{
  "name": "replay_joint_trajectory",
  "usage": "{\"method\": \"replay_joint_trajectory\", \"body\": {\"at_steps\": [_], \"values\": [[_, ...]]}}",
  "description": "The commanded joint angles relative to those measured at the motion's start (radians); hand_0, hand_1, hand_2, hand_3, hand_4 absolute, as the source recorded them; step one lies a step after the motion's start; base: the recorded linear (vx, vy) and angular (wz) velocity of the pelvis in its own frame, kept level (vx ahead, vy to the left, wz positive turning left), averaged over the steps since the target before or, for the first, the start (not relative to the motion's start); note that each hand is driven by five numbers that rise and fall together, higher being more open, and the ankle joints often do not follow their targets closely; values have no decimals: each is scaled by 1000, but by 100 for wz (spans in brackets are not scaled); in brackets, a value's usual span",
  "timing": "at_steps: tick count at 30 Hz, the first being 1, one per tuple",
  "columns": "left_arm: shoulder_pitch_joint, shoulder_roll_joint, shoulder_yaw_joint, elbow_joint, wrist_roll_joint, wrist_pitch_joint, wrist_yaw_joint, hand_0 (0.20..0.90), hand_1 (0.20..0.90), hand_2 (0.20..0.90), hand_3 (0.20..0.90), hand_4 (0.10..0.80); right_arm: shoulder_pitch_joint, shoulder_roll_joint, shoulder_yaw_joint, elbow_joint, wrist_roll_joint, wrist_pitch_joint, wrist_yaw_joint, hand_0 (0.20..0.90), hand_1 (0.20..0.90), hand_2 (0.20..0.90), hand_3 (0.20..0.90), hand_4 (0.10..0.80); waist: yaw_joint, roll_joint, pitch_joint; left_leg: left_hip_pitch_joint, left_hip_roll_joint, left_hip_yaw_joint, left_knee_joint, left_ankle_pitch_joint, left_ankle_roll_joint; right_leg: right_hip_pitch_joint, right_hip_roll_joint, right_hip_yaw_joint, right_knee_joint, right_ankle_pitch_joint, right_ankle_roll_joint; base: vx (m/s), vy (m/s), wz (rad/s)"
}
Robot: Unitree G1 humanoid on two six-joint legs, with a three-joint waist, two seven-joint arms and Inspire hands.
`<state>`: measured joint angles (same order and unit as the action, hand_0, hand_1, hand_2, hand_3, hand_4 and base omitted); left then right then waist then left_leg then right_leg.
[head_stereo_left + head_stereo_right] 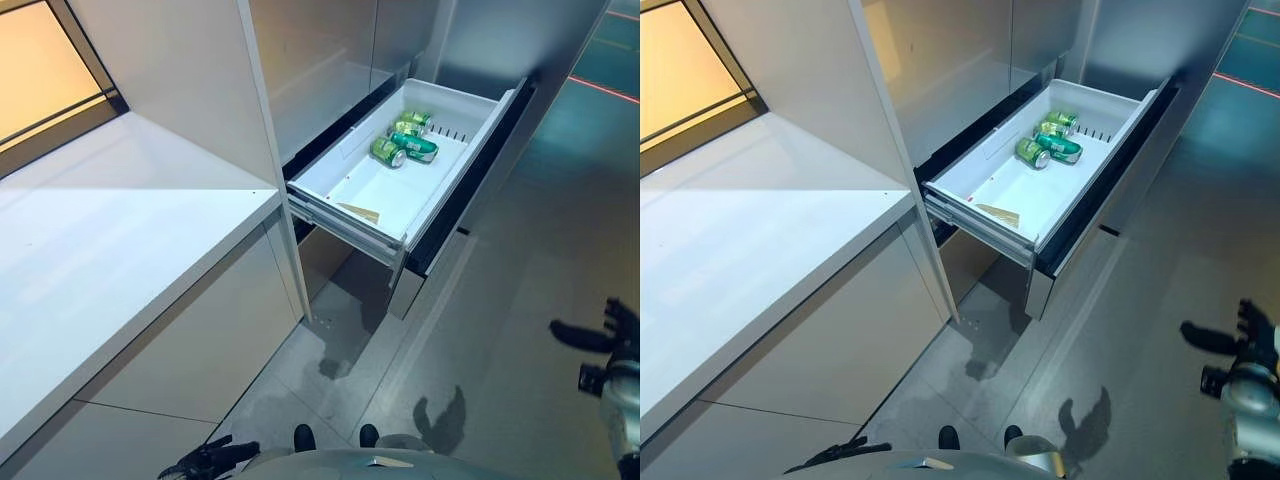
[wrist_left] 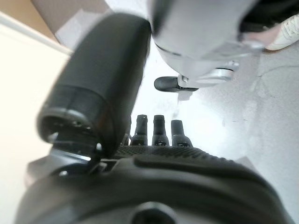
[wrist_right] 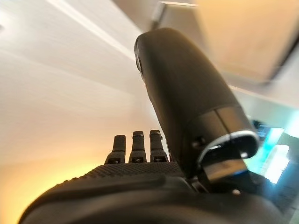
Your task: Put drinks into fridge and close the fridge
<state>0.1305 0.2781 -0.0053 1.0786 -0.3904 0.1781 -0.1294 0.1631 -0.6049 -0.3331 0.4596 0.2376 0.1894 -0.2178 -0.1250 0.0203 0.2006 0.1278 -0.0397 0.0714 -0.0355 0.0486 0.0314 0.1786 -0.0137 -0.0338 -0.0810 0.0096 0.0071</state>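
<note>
Dark fingers lie straight and loose on both hands, holding nothing: left hand (image 1: 205, 460) at seven o'clock, right hand (image 1: 590, 335) at four o'clock, low over the matt grey tiled floor (image 1: 500, 360). Farther, at one o'clock, the smooth white plastic fridge drawer (image 1: 395, 195) stands pulled out; four green cans (image 1: 405, 140) lie on their sides at its far end. Likely light, stiff and slick; the drawer should slide when pushed flat on its front panel (image 1: 470, 190).
</note>
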Motion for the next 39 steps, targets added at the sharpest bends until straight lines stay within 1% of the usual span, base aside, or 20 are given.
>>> {"method": "replay_joint_trajectory", "body": {"at_steps": [1, 3, 4, 6, 9, 12, 15, 20, 22, 25, 26, 29, 33, 35, 39], "values": [[-61, 52, -43, 7, -37, 5, 41, 900, 900, 900, 900, 800, -194, -123, 5, -74, 51, -112, -28, 900, 900, 900, 900, 800, 50, -22, 49, -141, -39, -67, 287, -238, 39, -218, -17, -23, 326, -140, 0, -399, -24, 3], [-120, 65, -78, -3, -87, -23, 55, 900, 900, 900, 900, 800, -296, -145, 81, -65, 89, -134, -59, 900, 900, 900, 900, 800, 57, -15, 110, -233, -38, -67, 329, -228, 40, -299, -14, -23, 364, -137, -12, -526, -28, -1], [-156, 76, -98, -4, -113, -42, 63, 900, 900, 900, 900, 800, -383, -157, 142, -61, 99, -144, -72, 900, 900, 900, 900, 800, 59, -11, 147, -294, -34, -64, 366, -224, 40, -353, -11, -24, 397, -139, -23, -411, -26, -6], [-180, 81, -108, -9, -126, -60, 69, 900, 900, 900, 900, 800, -460, -170, 190, -57, 109, -153, -70, 900, 900, 900, 900, 800, 62, -9, 178, -351, -32, -63, 417, -227, 42, -399, -10, -24, 438, -145, -35, -237, -28, -8], [-204, 80, -113, -17, -121, -75, 93, 900, 900, 900, 900, 800, -541, -181, 242, -56, 97, -166, -35, 900, 900, 900, 900, 800, 74, -7, 206, -417, -35, -67, 490, -242, 46, -454, -12, -33, 509, -162, -48, -93, -23, -5], [-228, 75, -119, -17, -119, -66, 125, 900, 900, 900, 900, 800, -607, -183, 292, -57, 66, -166, 0, 900, 900, 900, 900, 800, 83, -5, 222, -469, -40, -68, 561, -265, 45, -494, -19, -44, 570, -183, -58, -42, 1, 9], [-246, 72, -121, -9, -105, -55, 135, 900, 900, 900, 900, 800, -690, -182, 354, -41, 34, -166, 39, 900, 900, 900, 900, 800, 96, -1, 234, -498, -43, -72, 600, -274, 44, -520, -26, -50, 609, -192, -64, 5, 6, 11], [-280, 62, -142, -1, -105, -53, 143, 900, 900, 900, 900, 800, -841, -166, 467, -8, -14, -198, 69, 900, 900, 900, 900, 800, 112, 8, 254, -525, -47, -74, 614, -267, 39, -548, -23, -50, 621, -187, -66, -22, 11, 1], [-303, 59, -156, 2, -106, -56, 147, 900, 900, 900, 900, 800, -947, -146, 543, -5, -31, -205, 66, 900, 900, 900, 900, 800, 124, 12, 269, -537, -47, -73, 617, -262, 38, -561, -17, -48, 623, -184, -68, -56, 14, -5], [-322, 52, -173, 1, -108, -52, 153, 900, 900, 900, 900, 800, -1042, -120, 610, -14, -26, -217, 66, 900, 900, 900, 900, 800, 137, 14, 282, -544, -48, -74, 620, -259, 37, -567, -12, -49, 624, -183, -71, -19, 4, -4], [-323, 52, -173, 1, -108, -52, 153, 900, 900, 900, 900, 800, -1043, -120, 611, -14, -26, -218, 66, 900, 900, 900, 900, 800, 136, 14, 282, -544, -48, -74, 620, -259, 37, -567, -12, -50, 624, -183, -71, 0, 0, 0], [-334, 44, -183, 1, -108, -47, 163, 900, 900, 900, 900, 800, -1117, -85, 659, -34, -26, -229, 61, 900, 900, 900, 900, 800, 151, 14, 286, -544, -49, -78, 618, -256, 35, -562, -8, -51, 620, -183, -73, 0, 0, 0], [-343, 38, -191, 5, -106, -46, 168, 900, 900, 900, 900, 800, -1188, -44, 696, -49, -18, -252, 59, 900, 900, 900, 900, 800, 170, 13, 286, -528, -48, -84, 603, -253, 33, -541, -11, -60, 602, -181, -74, 5, -3, 1], [-340, 36, -196, 8, -106, -49, 165, 900, 900, 900, 900, 800, -1240, -16, 720, -55, -5, -264, 60, 900, 900, 900, 900, 800, 188, 14, 278, -501, -46, -91, 575, -245, 29, -504, -15, -69, 571, -178, -75, 48, -15, 11], [-334, 33, -201, 11, -102, -41, 170, 900, 900, 900, 900, 800, -1293, 21, 744, -47, 43, -282, 67, 900, 900, 900, 900, 800, 213, 12, 261, -449, -43, -105, 526, -232, 21, -438, -20, -84, 519, -175, -75, 92, -29, 16]]}}
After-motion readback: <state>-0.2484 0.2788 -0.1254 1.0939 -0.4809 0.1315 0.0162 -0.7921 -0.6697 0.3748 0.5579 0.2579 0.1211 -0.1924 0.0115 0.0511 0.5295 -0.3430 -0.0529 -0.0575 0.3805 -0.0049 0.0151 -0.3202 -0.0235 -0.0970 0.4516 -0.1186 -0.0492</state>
